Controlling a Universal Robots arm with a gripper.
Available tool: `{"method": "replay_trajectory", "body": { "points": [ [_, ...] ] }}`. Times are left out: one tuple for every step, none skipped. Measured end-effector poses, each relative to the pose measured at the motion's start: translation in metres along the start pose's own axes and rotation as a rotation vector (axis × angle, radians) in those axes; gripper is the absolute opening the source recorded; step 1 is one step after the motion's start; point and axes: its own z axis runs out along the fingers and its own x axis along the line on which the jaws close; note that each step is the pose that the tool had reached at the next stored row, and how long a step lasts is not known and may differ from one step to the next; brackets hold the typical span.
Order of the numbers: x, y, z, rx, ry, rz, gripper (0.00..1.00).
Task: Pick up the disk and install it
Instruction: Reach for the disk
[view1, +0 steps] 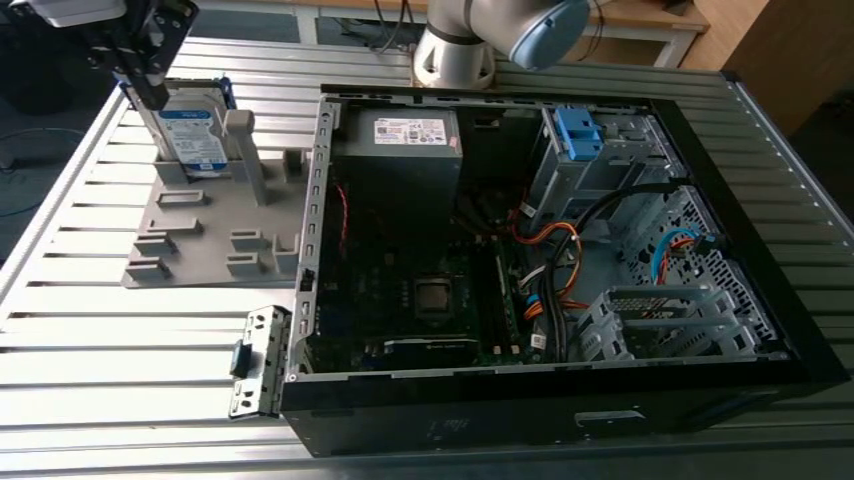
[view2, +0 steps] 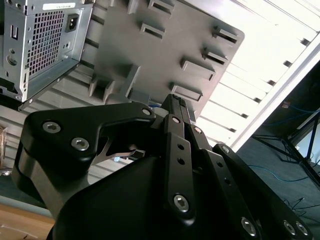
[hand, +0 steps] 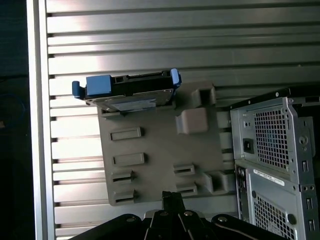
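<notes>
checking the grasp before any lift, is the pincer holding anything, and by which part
Nothing is held. The pincer is apart from the disk, which stands in the grey holder.

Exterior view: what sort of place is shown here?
Probably a robotics lab or workshop bench for computer assembly. A robot arm's base stands on a slatted metal table, an open computer case lies there, and a grey fixture plate holds the disk upright.

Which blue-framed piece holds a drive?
The disk standing upright in the grey fixture by the gripper; the blue bracket inside the computer case is bare.
</notes>
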Motion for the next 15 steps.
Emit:
{"method": "replay_trajectory", "body": {
  "points": [
    [0.0005, 0.0000, 0.0001, 0.0000, 0.0000, 0.000, 0.11],
    [0.0010, -0.0001, 0.0003, 0.0000, 0.0000, 0.000, 0.11],
    [0.0012, -0.0001, 0.0006, 0.0000, 0.0000, 0.000, 0.11],
    [0.0015, -0.0002, 0.0008, 0.0001, 0.0001, 0.000, 0.11],
    [0.0019, -0.0002, 0.0012, 0.0000, 0.0000, 0.000, 0.11],
    [0.0023, -0.0002, 0.0015, 0.0000, 0.0000, 0.000, 0.11],
    [0.0029, -0.0002, 0.0019, 0.0000, 0.0000, 0.000, 0.11],
    [0.0036, -0.0003, 0.0022, 0.0000, 0.0000, 0.000, 0.11],
    [0.0044, -0.0004, 0.0025, 0.0001, 0.0001, 0.000, 0.11],
    [0.0054, -0.0005, 0.0028, 0.0001, 0.0001, 0.000, 0.11],
    [0.0065, -0.0005, 0.0032, 0.0000, 0.0000, 0.000, 0.11],
    [0.0078, -0.0005, 0.0037, 0.0001, 0.0001, 0.000, 0.11],
    [0.0091, -0.0004, 0.0043, 0.0001, 0.0000, 0.000, 0.11],
    [0.0106, -0.0002, 0.0050, -0.0001, -0.0001, 0.000, 0.11],
    [0.0122, 0.0001, 0.0057, 0.0000, -0.0001, 0.000, 0.11]
  ]
}}
